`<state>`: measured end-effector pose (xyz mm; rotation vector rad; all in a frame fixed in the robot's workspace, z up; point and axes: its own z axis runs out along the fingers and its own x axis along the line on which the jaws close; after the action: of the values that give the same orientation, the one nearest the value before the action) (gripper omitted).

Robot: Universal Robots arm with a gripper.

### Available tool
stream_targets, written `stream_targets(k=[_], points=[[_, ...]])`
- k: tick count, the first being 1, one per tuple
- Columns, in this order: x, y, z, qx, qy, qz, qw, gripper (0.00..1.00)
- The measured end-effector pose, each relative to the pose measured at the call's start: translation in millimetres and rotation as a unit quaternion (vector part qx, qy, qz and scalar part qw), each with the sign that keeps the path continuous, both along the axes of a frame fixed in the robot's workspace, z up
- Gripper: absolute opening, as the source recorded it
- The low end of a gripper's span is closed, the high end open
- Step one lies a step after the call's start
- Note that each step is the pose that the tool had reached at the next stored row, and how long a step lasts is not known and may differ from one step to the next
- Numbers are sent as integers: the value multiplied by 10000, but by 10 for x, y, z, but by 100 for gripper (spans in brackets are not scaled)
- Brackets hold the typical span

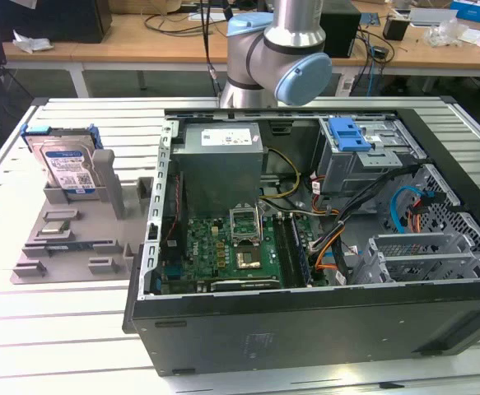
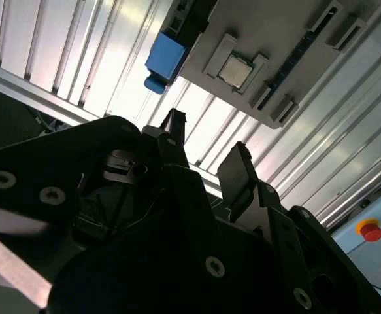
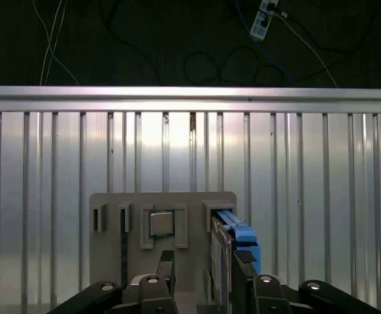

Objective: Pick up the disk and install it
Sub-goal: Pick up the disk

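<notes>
1. The flat, rectangular silver-grey disk with blue plastic side rails (image 1: 68,164) is standing on edge in a slot of the grey plastic fixture (image 1: 108,185).
2. The fixture is resting on the ribbed metal tabletop (image 1: 58,329), toward the exterior view's left.
3. The open black computer case (image 1: 305,337) is lying just beside the fixture, toward the exterior view's right.
4. The black hand (image 3: 204,260) is hovering above the fixture in both wrist views, apart from the disk.
5. Its fingers (image 3: 166,265) are standing spread and released, grasping nothing.
6. A small square silver chip (image 3: 162,224) is sitting in a fixture recess near the disk.
</notes>
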<state>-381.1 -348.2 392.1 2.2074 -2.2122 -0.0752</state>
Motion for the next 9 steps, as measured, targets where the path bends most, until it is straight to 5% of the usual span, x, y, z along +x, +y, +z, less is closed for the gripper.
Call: stream_targets(k=[9], points=[[44,266,-11,-2,0,0,10000,48]])
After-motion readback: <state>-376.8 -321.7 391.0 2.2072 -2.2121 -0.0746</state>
